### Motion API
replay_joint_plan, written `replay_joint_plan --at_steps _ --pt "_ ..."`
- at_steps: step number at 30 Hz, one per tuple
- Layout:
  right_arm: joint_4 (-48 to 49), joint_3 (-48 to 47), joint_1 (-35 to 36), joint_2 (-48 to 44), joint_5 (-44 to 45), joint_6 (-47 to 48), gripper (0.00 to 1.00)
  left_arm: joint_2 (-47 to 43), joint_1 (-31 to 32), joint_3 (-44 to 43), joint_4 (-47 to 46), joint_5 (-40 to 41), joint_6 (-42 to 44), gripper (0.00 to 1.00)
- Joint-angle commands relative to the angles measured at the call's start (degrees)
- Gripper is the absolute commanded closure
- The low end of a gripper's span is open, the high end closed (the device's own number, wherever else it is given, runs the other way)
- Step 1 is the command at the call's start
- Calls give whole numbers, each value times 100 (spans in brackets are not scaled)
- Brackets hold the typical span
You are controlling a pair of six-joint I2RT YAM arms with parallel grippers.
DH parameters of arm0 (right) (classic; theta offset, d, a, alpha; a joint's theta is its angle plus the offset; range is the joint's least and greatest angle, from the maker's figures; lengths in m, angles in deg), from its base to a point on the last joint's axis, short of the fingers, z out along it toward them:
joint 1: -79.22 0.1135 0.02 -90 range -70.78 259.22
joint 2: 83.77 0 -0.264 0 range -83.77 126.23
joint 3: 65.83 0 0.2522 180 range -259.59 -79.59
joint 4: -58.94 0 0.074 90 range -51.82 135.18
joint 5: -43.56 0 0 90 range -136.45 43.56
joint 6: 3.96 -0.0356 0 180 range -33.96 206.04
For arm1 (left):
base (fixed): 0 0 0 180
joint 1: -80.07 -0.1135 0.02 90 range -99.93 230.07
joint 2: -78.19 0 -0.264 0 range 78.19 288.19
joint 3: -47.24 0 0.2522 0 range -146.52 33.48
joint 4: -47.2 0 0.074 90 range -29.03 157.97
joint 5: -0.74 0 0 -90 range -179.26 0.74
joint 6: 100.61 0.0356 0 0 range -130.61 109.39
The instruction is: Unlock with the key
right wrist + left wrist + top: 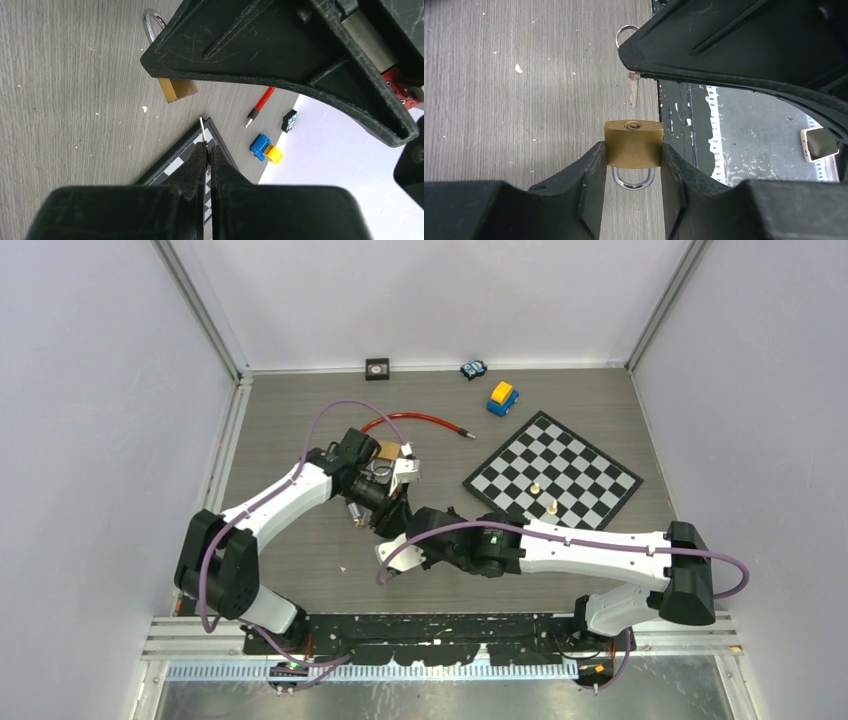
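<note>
Left gripper (633,152) clamps the padlock (633,145) by its sides, keyhole facing the key (633,92). Right gripper (208,150) is pinched shut on the key, whose tip sits near the keyhole, not inserted. Shackle looks closed; insertion and turning remain. Key head hidden behind right gripper.

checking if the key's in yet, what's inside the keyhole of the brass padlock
Nothing visible: the keyhole of the brass padlock in the left hand looks empty, the small silver key apart from it. Deeper inside cannot be seen.
</note>
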Motion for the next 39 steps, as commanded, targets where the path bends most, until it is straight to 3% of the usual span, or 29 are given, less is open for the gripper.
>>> replay_joint_plan --at_steps 1,6,11,12,13,14,24,39 --pt "127 -237 64 8 98 4 99 13 -26 -251 -106 -133 -116 100" --pt "72 -293 112 67 73 -20 99 -26 -26 -210 -102 -229 45 100" --pt "48 -296 232 119 139 4 99 -91 -26 -121 205 -419 864 100" --pt "24 -314 258 128 150 4 99 -1682 -26 -99 234 -432 972 100" --pt "20 -327 291 136 155 -4 99 -306 -26 -97 278 -440 1110 100" --pt "6 -335 312 156 165 0 99 -132 -39 -100 348 -467 1255 100" --pt "51 -318 434 107 402 81 99 27 -51 -181 766 -374 2024 100" --pt "105 -330 592 243 739 241 99 412 -60 -544 1191 -647 2249 100"
